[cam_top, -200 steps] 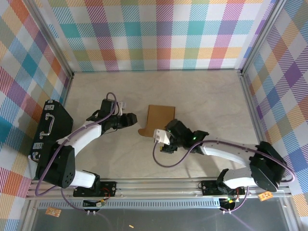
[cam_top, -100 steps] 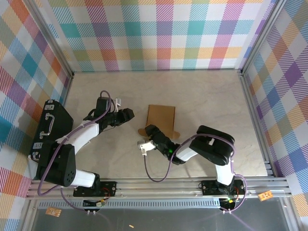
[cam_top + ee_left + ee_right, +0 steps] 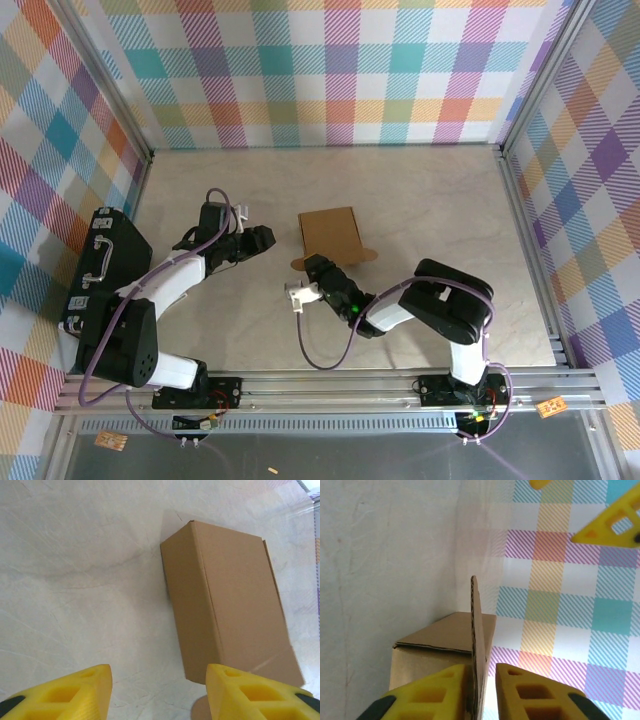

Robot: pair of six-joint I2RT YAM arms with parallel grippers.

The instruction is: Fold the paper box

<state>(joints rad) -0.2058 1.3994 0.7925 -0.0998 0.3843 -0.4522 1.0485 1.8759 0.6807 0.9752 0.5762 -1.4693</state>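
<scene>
The paper box [image 3: 330,232] is brown cardboard, partly formed, resting mid-table with rounded flaps [image 3: 300,262] sticking out at its near edge. In the left wrist view the paper box [image 3: 230,600] stands as a raised block ahead and to the right. My left gripper [image 3: 262,238] hovers just left of it, open [image 3: 157,692] with only bare table between its fingers. My right gripper [image 3: 318,268] is at the box's near left corner. A flap [image 3: 479,630] stands edge-on between its yellow fingers [image 3: 440,685], and the gripper [image 3: 483,669] is closing on it.
A black hard case [image 3: 105,265] with a handle leans by the left wall. Checked walls enclose the table on three sides. The right arm's elbow [image 3: 455,300] and cable loop [image 3: 320,345] lie near the front rail [image 3: 320,385].
The right jaws are closing onto the flap. The box has turned a little and shifted toward the back. The left gripper has barely moved.
</scene>
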